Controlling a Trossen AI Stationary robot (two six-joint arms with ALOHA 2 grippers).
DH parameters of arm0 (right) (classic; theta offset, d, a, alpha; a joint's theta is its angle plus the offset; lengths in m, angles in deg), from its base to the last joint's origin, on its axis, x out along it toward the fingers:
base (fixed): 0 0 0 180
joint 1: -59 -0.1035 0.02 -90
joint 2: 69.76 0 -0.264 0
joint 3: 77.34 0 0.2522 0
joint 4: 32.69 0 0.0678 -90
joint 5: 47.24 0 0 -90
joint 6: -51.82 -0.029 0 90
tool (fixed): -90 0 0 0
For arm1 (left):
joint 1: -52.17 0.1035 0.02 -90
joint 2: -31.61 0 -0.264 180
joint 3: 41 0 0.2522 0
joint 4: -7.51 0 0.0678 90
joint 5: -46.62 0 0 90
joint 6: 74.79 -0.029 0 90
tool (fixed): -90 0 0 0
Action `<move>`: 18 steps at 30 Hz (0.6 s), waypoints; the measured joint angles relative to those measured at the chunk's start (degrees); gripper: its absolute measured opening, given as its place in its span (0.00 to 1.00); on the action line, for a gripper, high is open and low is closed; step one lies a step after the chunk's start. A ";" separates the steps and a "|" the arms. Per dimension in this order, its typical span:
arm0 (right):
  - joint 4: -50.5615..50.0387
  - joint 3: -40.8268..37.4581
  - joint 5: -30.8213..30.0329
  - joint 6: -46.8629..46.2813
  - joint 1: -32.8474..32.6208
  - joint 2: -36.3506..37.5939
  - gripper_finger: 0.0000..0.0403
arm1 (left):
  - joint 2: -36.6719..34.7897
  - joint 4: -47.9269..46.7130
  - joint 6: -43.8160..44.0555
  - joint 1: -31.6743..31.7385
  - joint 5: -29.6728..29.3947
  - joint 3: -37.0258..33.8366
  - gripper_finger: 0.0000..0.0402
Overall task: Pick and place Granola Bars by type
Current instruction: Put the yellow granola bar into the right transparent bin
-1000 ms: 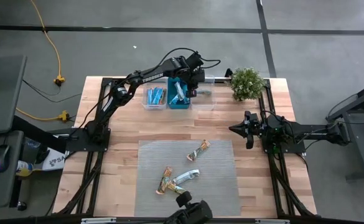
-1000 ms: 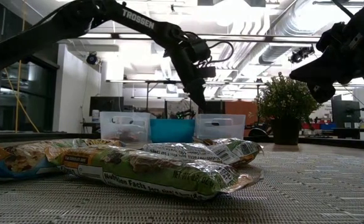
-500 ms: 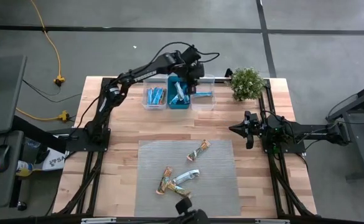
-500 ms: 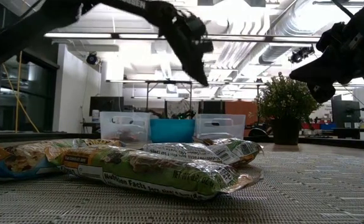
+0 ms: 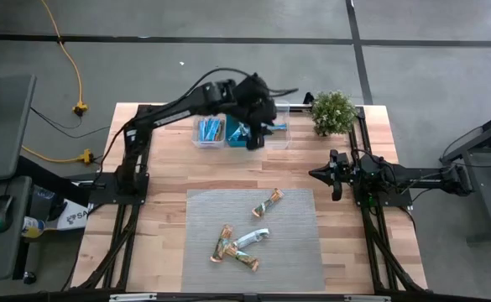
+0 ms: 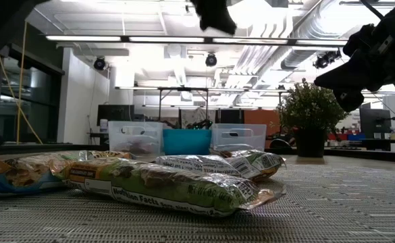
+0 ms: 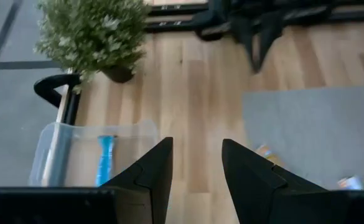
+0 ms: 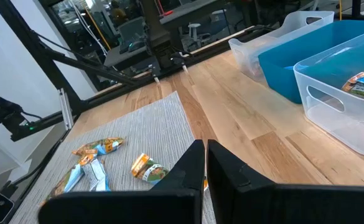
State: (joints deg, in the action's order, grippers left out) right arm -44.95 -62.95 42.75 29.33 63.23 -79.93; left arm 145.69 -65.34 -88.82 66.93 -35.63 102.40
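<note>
At the table's far edge: three bins (image 5: 241,132) holding sorted bars. Four bars (image 5: 243,239) remain on the mat (image 5: 295,226). Left gripper (image 7: 197,171) spread, empty; right gripper (image 8: 205,163) pressed together, idle.

In the low view we see only a dark tip of the left gripper (image 6: 214,15); the top edge cuts off the rest. From above, its arm hides most of the small teal plastic bin (image 5: 239,139). The wrapped granola bars (image 5: 241,243) on the grey woven mat (image 5: 295,252) overlap, but are clear enough for us to count by wrapper.
</note>
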 joint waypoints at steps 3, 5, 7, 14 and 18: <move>-0.01 0.00 0.01 -0.01 0.00 0.00 0.00 | -1.39 -0.61 5.09 -4.51 -5.32 0.00 0.33; 0.00 0.00 0.02 0.00 0.00 0.00 0.00 | -1.56 -1.96 8.30 -7.69 -9.34 0.00 0.33; 0.00 0.00 0.02 -0.02 0.00 0.00 0.00 | -1.53 -3.21 11.75 -10.90 -13.12 -0.04 0.33; -0.01 0.00 0.00 -0.02 0.00 0.00 0.00 | -0.22 -6.06 26.58 -22.13 -27.34 -0.17 0.33; -0.01 0.00 0.00 0.00 0.00 0.00 0.00 | 1.32 -5.69 33.57 -26.92 -33.18 -0.15 0.33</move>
State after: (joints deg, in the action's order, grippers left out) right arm -44.96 -62.95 42.75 29.34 63.23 -79.93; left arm 147.01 -71.03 -55.24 40.02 -68.80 102.25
